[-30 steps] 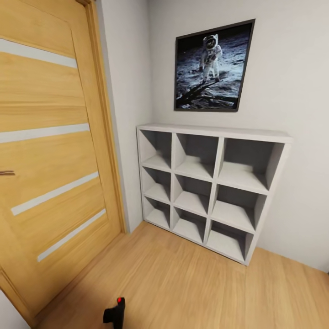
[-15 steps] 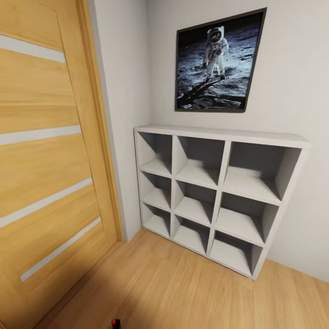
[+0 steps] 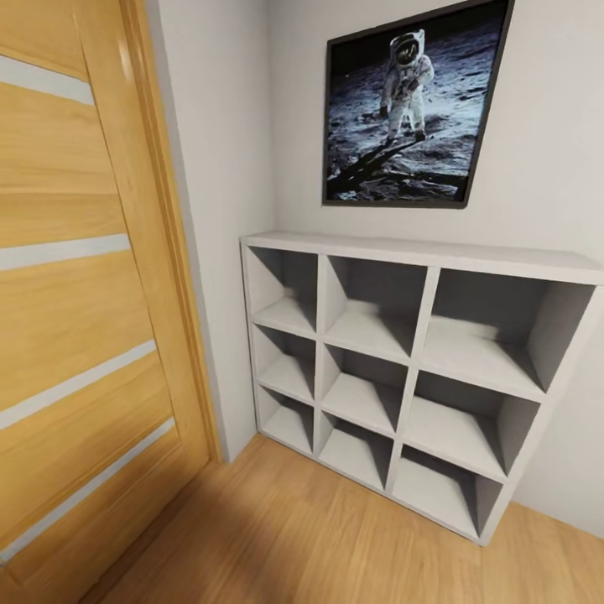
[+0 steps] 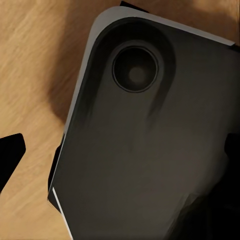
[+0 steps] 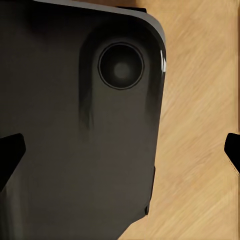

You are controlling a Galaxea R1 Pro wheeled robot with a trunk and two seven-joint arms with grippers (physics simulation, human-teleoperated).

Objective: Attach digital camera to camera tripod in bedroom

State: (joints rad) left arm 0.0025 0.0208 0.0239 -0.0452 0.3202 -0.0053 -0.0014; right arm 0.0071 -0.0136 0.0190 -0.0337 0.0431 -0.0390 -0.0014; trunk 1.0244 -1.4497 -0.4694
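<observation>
The robot's head view closes in on a white cube shelf (image 3: 394,369) beneath an astronaut picture (image 3: 408,109), a wooden door (image 3: 75,294) alongside. The black camera with its red button, at the frame's bottom edge a second ago, has slipped below it as the view advances; where it sits now cannot be told. Each wrist view looks past the dark robot base (image 4: 145,145) to wood floor (image 5: 200,125). Both claws' fingertips stand wide apart, empty. Judged: still travelling, with no tripod yet reached.
</observation>
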